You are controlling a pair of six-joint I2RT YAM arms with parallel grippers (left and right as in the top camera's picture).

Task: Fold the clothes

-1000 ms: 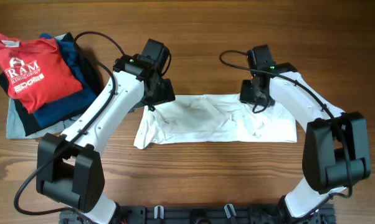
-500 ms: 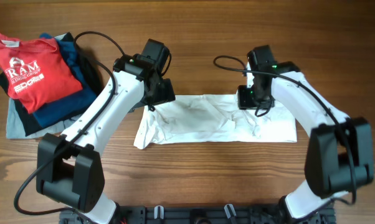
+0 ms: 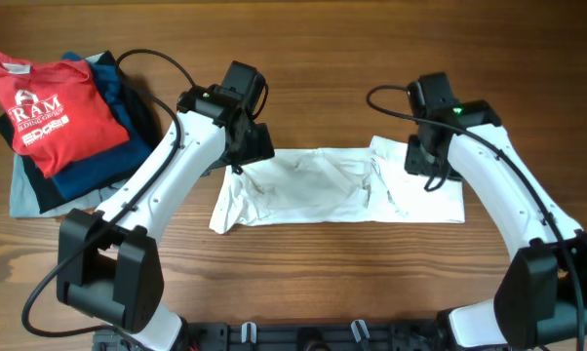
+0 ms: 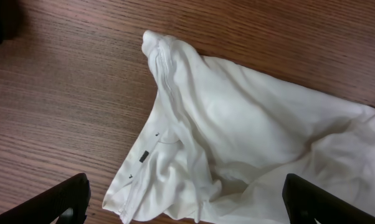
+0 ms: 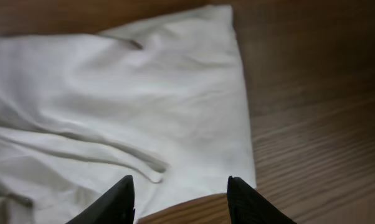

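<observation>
A white garment lies as a wrinkled horizontal strip on the wooden table. My left gripper hovers at its upper left corner. In the left wrist view the garment lies bunched below the left gripper, whose jaws are wide open and empty. My right gripper is over the garment's right part. In the right wrist view the right gripper is open and empty above the garment, near its edge.
A pile of clothes sits at the far left, with a red printed shirt on top of blue, black and grey pieces. A black cable loops behind each arm. Bare wood lies in front of the garment.
My right arm has moved to the right along the garment. The cloth's upper right part now shows, with a fresh ridge near its middle. The left arm has not moved.
</observation>
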